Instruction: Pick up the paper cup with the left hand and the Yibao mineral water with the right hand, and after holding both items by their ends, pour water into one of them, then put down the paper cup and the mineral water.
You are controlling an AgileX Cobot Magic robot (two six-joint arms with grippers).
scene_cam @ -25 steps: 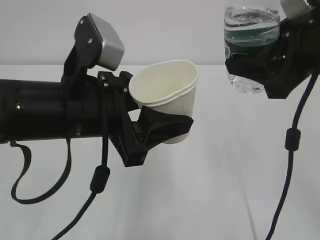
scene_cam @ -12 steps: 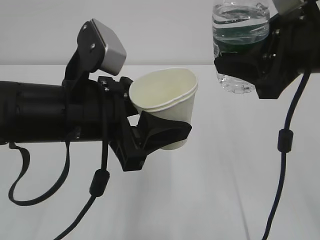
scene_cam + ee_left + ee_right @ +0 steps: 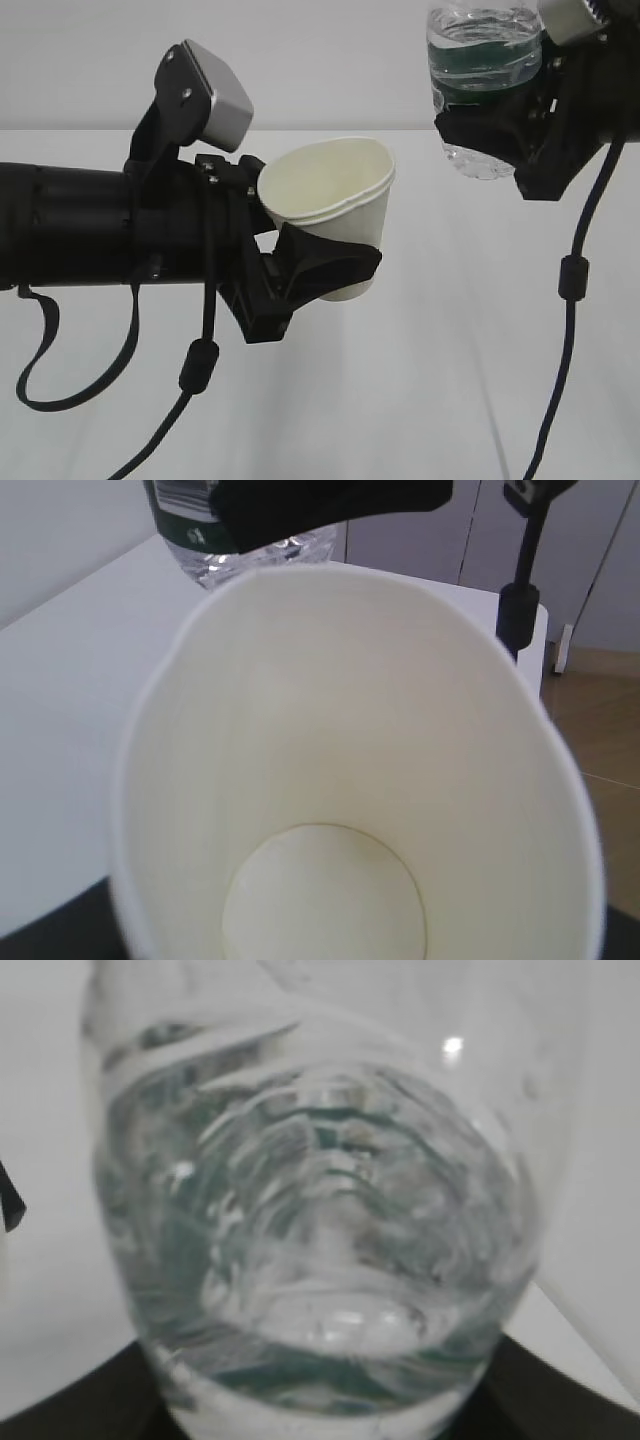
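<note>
Green label: a dark band wrapped the Yibao mineral water (image 3: 485, 70); its print was too small and blurred to read.
Cut off: the bottle's top ran past the frame's upper edge, so cap and neck stayed unseen.
Paper cup (image 3: 335, 215): white, tilted, mouth towards the camera, raised above the white worktop (image 3: 420, 400).
Left pincer (image 3: 325, 262): arm lying level, black fingers clamped on the cup's lower wall.
Right pincer (image 3: 500, 130): up high, closed around the bottle's lower body, right of the cup.
Water (image 3: 320, 1260): clear, blurred close-up.
</note>
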